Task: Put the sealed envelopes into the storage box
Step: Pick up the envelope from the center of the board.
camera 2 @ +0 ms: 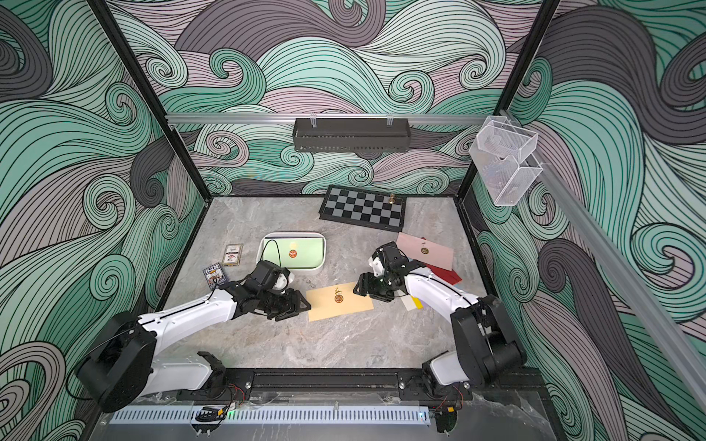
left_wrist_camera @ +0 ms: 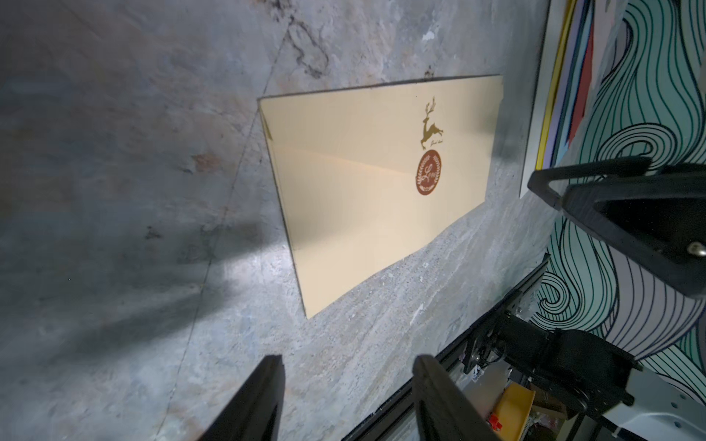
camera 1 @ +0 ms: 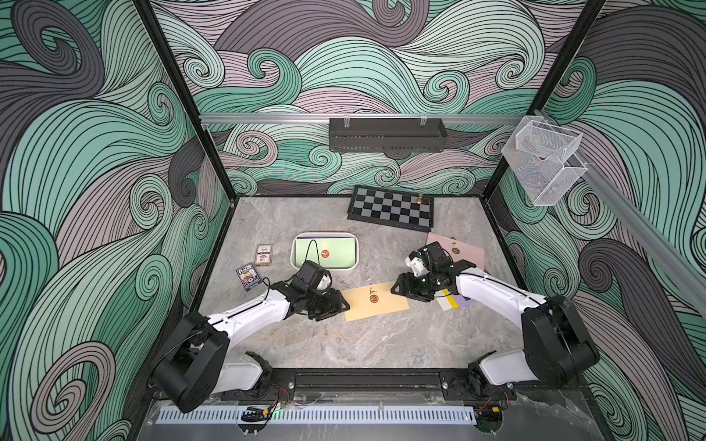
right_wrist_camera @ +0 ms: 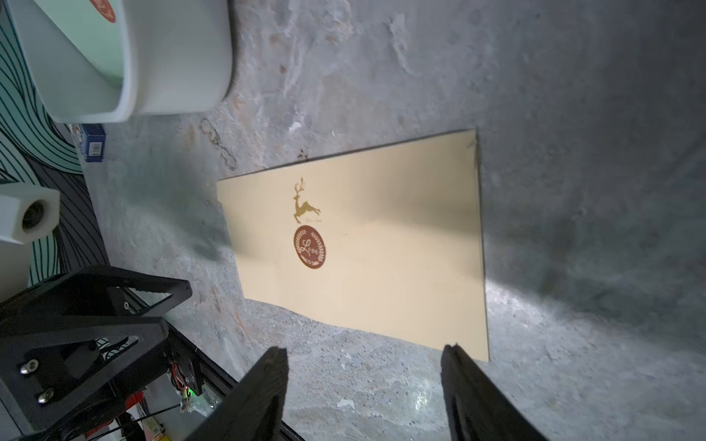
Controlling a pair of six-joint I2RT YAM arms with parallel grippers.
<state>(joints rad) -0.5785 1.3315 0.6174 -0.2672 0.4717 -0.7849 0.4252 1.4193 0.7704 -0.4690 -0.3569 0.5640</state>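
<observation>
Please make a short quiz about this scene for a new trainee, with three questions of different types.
1. True or false: the tan envelope lies inside the storage box.
2. Which colour is the top envelope in the box? A green, B red, C pink.
3. Fill in: the left gripper and the right gripper both have jaws ___.
Key: 1 false; 2 A; 3 open.

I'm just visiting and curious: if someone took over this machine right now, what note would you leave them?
Left gripper: open, empty, beside the tan envelope.
Right gripper: open, empty, at its other end.
The envelope lies flat on the table between them.
Done: green envelope on top in the storage box.
Left: the tan one, the pink envelope, the coloured stack near it.
</observation>
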